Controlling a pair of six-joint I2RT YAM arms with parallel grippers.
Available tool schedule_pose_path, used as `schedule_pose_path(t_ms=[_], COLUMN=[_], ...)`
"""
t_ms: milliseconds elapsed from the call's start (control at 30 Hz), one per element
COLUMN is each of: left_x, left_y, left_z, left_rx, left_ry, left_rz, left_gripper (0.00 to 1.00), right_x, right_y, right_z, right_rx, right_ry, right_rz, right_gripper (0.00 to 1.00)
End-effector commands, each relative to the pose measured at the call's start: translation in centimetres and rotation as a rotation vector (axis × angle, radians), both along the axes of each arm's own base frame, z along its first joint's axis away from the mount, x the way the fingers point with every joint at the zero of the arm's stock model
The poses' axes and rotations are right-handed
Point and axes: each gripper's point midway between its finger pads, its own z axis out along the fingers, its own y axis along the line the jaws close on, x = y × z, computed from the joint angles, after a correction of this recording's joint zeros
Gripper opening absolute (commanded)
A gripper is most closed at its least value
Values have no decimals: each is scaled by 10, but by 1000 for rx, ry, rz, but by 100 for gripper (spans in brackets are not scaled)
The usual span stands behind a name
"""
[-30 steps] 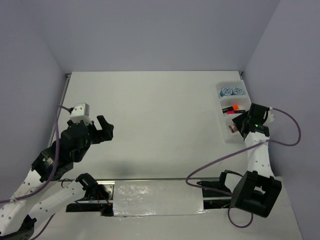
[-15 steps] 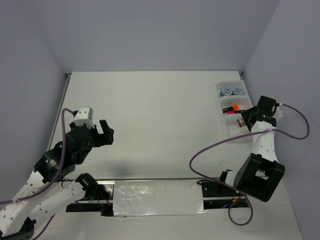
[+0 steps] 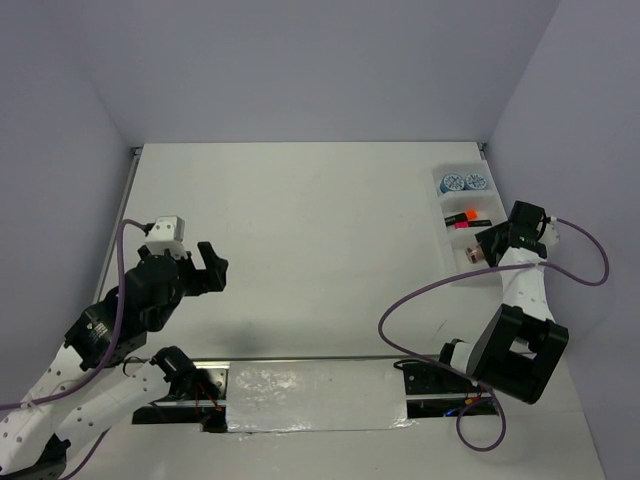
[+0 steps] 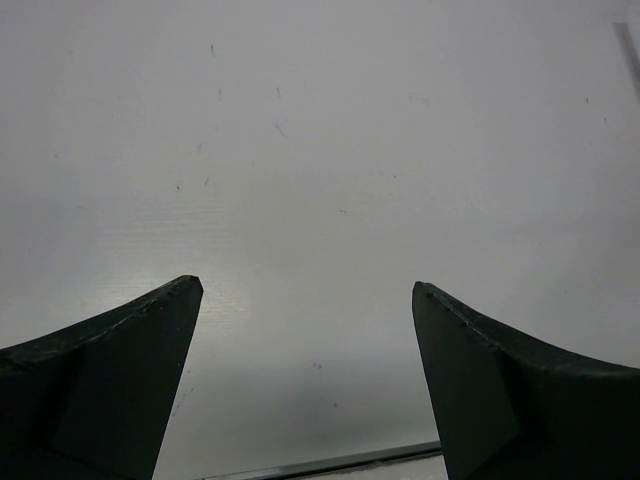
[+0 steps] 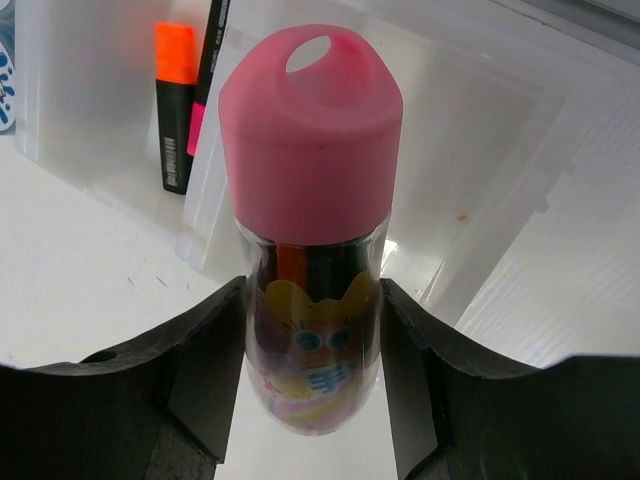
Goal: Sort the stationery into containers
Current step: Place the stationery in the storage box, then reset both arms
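My right gripper (image 5: 312,292) is shut on the small pink packet (image 5: 312,200), a pink-capped clear pack with orange-yellow bits, and holds it over the nearest clear tray (image 5: 480,130). In the top view this gripper (image 3: 478,252) is at the near end of the tray row (image 3: 452,270). An orange-capped highlighter (image 5: 174,110) and a pink one (image 5: 203,80) lie in the middle tray (image 3: 446,222). Two round blue-and-white items (image 3: 462,182) sit in the far tray. My left gripper (image 3: 210,268) is open and empty over bare table (image 4: 305,290).
The trays stand in a row against the right wall (image 3: 560,150). The right arm's purple cable (image 3: 420,320) loops over the table near its base. A metal rail (image 3: 310,395) runs along the near edge.
My right arm has folded back towards the right wall while keeping the pink packet over the near tray. My left gripper has shifted slightly nearer and stays open.
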Motion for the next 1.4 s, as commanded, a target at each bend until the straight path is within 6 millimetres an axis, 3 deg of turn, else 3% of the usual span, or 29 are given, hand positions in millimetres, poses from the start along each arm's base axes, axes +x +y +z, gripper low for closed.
schedule_pose_path(t_ms=[0, 267, 500, 733, 900, 1067, 1200, 1367], left_x=[2, 0, 0, -1, 0, 0, 0, 2], left_y=[-3, -5, -5, -3, -4, -4, -4, -3], left_z=[11, 11, 12, 14, 13, 13, 13, 11], left_rx=[-21, -21, -24, -30, -26, -24, -22, -14], left_ry=[-38, -40, -43, -51, -48, -46, -46, -37], left_rz=[-9, -22, -19, -17, -18, -18, -15, -1], left_gripper=[99, 99, 99, 99, 99, 99, 99, 99], right_x=[12, 18, 22, 21, 22, 25, 27, 28], right_y=[-10, -11, -14, -15, -14, -14, -11, 4], right_z=[10, 11, 12, 6, 14, 20, 36, 81], right_rx=[-33, -30, -33, -30, -34, -31, -36, -71], right_ry=[-51, -59, -52, -27, -46, -45, -87, -180], right_rz=[-15, -12, -2, -6, -4, 4, 21, 91], right_gripper=[21, 42, 43, 59, 67, 70, 70, 71])
